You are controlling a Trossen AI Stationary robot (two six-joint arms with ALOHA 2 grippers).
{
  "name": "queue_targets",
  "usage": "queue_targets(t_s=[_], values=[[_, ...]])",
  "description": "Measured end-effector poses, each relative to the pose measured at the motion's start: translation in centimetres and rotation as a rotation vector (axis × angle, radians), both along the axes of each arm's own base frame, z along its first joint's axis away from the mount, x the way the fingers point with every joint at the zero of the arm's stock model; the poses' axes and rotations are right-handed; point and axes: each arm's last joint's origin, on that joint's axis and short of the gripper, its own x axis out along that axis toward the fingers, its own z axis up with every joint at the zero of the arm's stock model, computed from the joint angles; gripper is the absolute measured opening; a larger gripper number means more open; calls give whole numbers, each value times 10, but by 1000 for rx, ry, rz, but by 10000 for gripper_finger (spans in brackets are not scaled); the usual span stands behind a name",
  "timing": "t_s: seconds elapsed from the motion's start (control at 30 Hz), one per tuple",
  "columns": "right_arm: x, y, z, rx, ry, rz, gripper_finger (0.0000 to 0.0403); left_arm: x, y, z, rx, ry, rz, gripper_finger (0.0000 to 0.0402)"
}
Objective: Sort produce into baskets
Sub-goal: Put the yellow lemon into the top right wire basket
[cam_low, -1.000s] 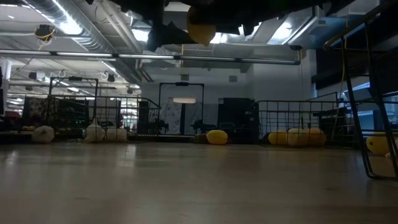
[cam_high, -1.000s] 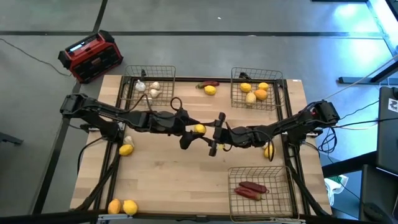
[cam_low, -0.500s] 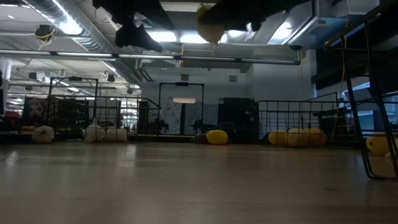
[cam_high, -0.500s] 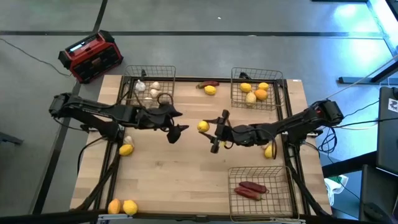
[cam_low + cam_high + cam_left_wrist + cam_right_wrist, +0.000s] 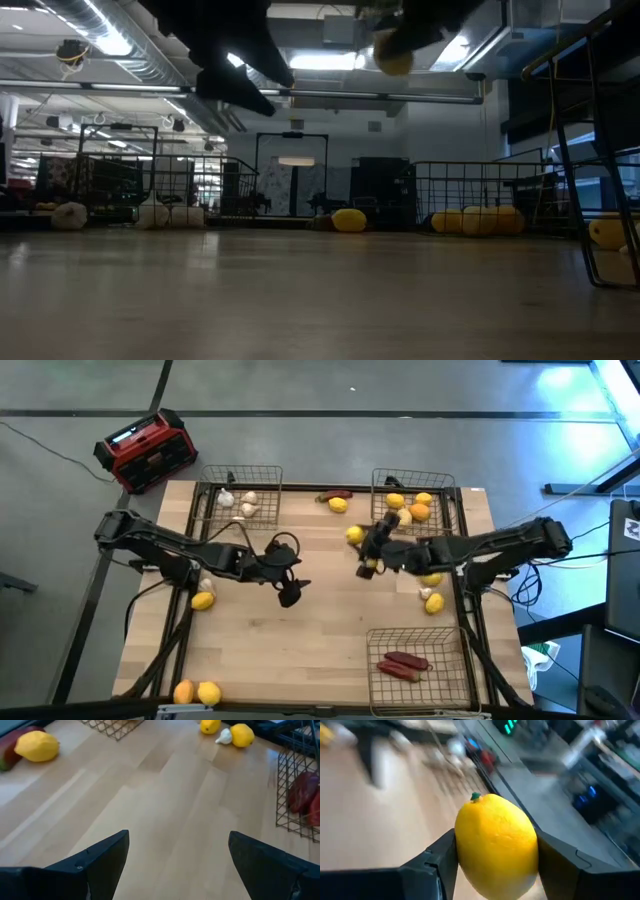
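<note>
Table (image 5: 300, 630) pale matt wood; baskets (image 5: 415, 670) thin wire; lemon (image 5: 496, 842) glossy, dimpled.

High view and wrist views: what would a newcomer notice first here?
Probably the yellow lemon clamped in the right gripper, held above the table near the far right basket of yellow and orange fruit. Next, the left gripper, fingers open and empty, over bare wood at mid-table.

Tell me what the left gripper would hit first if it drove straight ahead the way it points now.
Probably nothing soon: the left gripper, fingers open and empty, faces bare table. Farther on, roughly in line, lie a whitish bulb and a yellow fruit; depth is unclear.
</note>
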Motion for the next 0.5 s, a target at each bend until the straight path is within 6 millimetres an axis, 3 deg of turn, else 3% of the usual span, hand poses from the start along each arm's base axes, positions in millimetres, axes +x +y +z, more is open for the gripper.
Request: queue_targets(t_s=[0.3, 0.5], values=[[-27, -68, 1, 112, 185, -221, 209, 9, -3, -11, 1, 7, -5, 337], [-42, -117, -11, 330, 250, -292, 209, 10, -3, -13, 0, 21, -2, 337]])
